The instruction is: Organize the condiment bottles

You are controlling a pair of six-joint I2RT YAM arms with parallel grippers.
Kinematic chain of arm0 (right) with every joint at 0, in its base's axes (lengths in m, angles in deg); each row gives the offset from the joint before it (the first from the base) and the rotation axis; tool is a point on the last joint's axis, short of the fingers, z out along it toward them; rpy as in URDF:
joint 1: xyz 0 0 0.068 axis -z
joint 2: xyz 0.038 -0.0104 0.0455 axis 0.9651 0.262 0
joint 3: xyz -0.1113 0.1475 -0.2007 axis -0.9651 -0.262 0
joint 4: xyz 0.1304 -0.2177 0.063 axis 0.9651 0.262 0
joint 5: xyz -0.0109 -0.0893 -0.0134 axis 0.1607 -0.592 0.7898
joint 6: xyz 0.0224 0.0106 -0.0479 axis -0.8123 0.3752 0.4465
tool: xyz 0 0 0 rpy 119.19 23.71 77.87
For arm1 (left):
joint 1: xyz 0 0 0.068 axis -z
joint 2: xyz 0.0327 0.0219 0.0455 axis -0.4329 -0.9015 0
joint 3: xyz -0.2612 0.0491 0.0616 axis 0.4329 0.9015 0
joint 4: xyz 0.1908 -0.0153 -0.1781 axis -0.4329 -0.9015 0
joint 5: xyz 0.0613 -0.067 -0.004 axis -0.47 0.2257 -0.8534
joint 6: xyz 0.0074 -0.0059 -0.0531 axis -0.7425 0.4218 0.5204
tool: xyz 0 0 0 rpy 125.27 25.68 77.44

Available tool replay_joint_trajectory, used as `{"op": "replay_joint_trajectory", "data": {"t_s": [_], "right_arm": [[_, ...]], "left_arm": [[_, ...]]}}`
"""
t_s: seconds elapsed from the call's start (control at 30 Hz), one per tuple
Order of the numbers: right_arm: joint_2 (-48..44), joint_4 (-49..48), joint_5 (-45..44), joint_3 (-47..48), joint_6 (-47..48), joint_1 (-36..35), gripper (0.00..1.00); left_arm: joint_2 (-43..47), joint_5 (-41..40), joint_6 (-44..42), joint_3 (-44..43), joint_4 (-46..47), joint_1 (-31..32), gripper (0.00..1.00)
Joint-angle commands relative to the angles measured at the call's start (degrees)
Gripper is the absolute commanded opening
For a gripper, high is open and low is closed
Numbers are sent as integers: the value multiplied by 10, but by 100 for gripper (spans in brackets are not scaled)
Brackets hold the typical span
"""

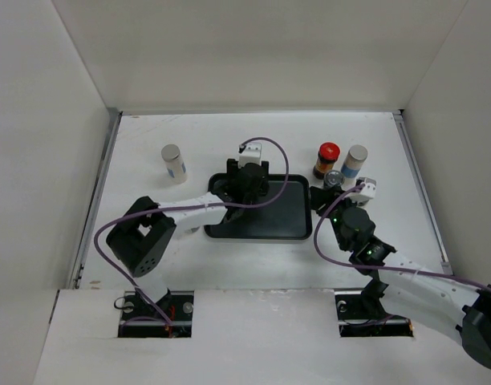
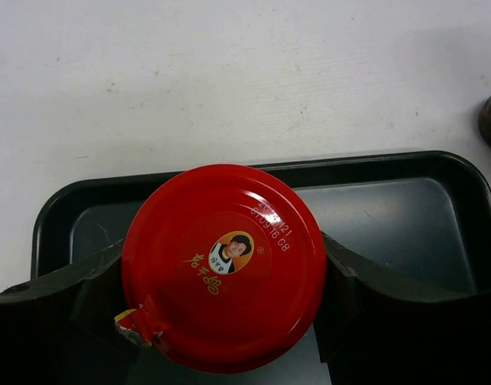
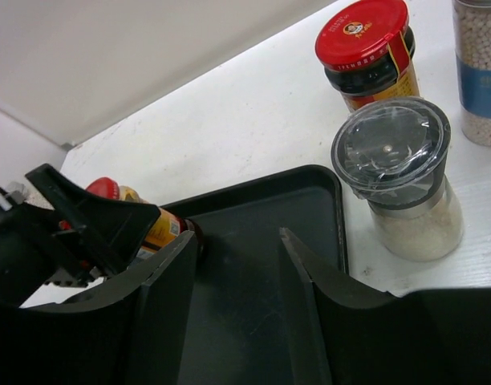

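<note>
The left pincer (image 2: 221, 277) is pinching a dark jar with a round red lid (image 2: 223, 257), its two black fingers (image 2: 65, 301) pressing against opposite sides of the jar just under the lid. The lid is facing up at the wrist camera and is showing a small portrait and gold lettering. Below and beyond this pincer a flat black rectangular tray (image 2: 406, 216) is lying on the white table (image 2: 229, 72), and the jar is hanging over the tray's far part.

The right pincer (image 3: 237, 297) is standing spread, with nothing between its fingers but the tray's floor. Just outside its right finger a short jar of white grains with a clear domed lid (image 3: 398, 180) is standing on the table beside the tray's edge; whether finger and jar are touching cannot be told. Beyond that jar, farther from the pincer, a second dark jar with a red cap (image 3: 372, 56) and a tall pale jar with a blue label (image 3: 478, 72) are standing side by side. Well out to the left of the left pincer, another tall pale jar with a grey cap (image 1: 173, 163) is standing alone.
</note>
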Motion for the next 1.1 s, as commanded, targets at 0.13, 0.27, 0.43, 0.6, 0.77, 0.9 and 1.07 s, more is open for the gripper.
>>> {"op": "replay_joint_trajectory", "data": {"t_s": [0.13,0.27,0.43,0.6,0.77,0.9,1.07], "right_arm": [[15,-37,19,-1,1,0,57],[20,-45,26,-2,4,-2,63],[10,-45,23,-4,10,-2,69],[9,-45,23,-4,11,-2,71],[14,-46,28,-4,9,-2,72],[25,-46,30,3,15,-7,75],[51,-55,56,11,15,-13,81]], "left_arm": [[-4,2,10,-30,132,-22,41],[-19,0,11,-31,126,-29,55],[-17,-5,11,-27,115,-24,77],[52,-24,7,-17,97,-23,89],[147,-42,4,11,73,-51,89],[205,-56,26,47,26,-135,89],[236,-66,39,74,-14,-233,90]]}}
